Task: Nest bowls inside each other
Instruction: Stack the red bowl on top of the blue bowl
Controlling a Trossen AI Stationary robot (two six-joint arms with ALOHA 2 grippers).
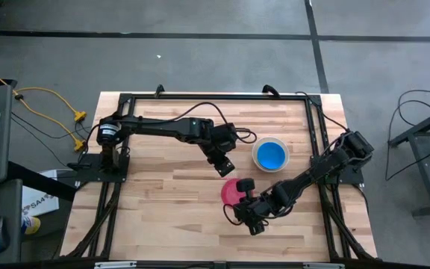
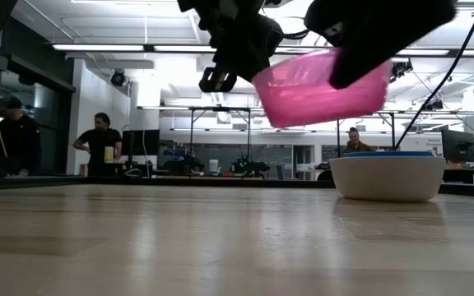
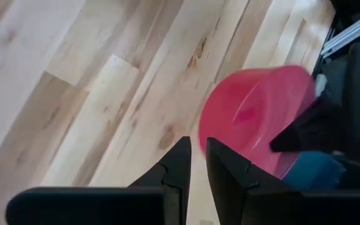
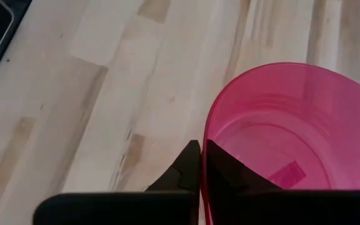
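Note:
A pink-red bowl (image 1: 230, 190) (image 2: 319, 86) hangs above the wood near the table's middle, with my right gripper (image 4: 200, 153) (image 1: 240, 197) shut on its rim. A blue bowl (image 1: 271, 155) sits nested in a white bowl (image 1: 255, 154) (image 2: 385, 177), which rests on its base toward the far right. My left gripper (image 1: 225, 166) (image 3: 197, 156) hovers just beyond the pink-red bowl's far side, its fingers a narrow gap apart with nothing between them. My right gripper pinches the pink-red bowl's rim (image 4: 207, 140), one finger inside the bowl and one outside. The fingers slant down from the table's right side. The bowl is lifted clear of the table and tilted, its wall (image 2: 303, 103) hanging below the hold.
Black frame rails (image 1: 200, 97) run along the table's far edge and sides. Bare wood (image 1: 163, 217) lies at the near left. People stand in the room beyond the table (image 2: 101, 144).

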